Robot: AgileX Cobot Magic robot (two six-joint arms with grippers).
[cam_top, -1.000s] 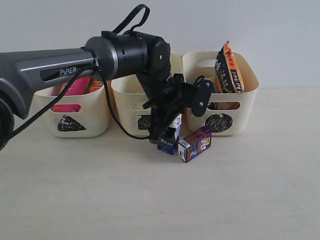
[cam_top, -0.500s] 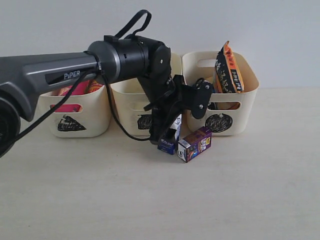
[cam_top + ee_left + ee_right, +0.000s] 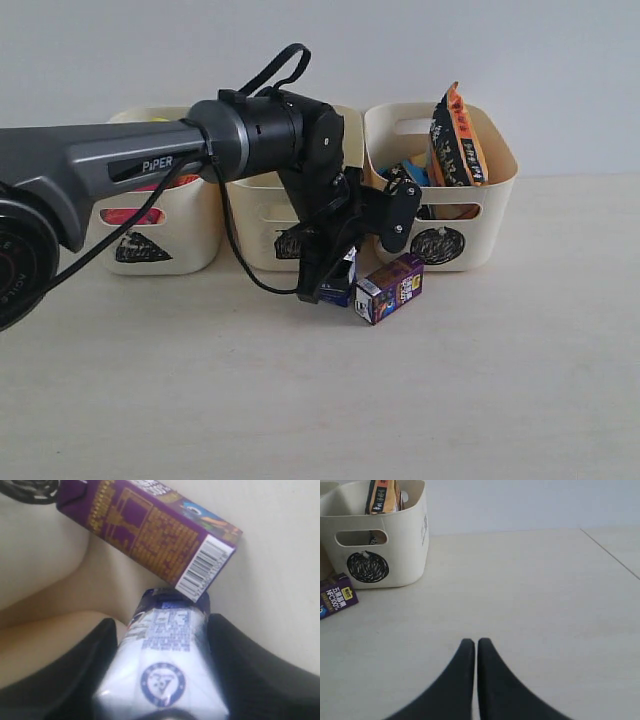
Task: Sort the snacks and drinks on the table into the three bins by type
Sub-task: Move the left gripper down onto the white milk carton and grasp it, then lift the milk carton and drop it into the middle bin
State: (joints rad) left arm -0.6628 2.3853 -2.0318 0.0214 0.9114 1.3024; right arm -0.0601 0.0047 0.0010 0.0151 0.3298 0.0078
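Note:
My left gripper (image 3: pixel 325 288) is down over the white carton with blue print (image 3: pixel 165 670), which stands on the table (image 3: pixel 300 400) in front of the square bin (image 3: pixel 255 215). Its black fingers (image 3: pixel 250 670) flank the carton, and a strip of table shows beside one tip. The dark purple carton (image 3: pixel 390 288) lies right next to it, one end against the white one (image 3: pixel 150 525). The orange-brown bag (image 3: pixel 460 135) stands in the circle bin (image 3: pixel 490 200). My right gripper (image 3: pixel 476 641) hovers shut and empty over bare table.
The triangle bin (image 3: pixel 190 250) stands at the left, with pink showing through its slot handle (image 3: pixel 125 215). All three bins line the back wall. In the right wrist view the circle bin (image 3: pixel 415 555) and the purple carton (image 3: pixel 335 600) sit far off.
My left gripper has dropped lower around the white carton, hiding most of it in the exterior view. Both cartons stay where they were.

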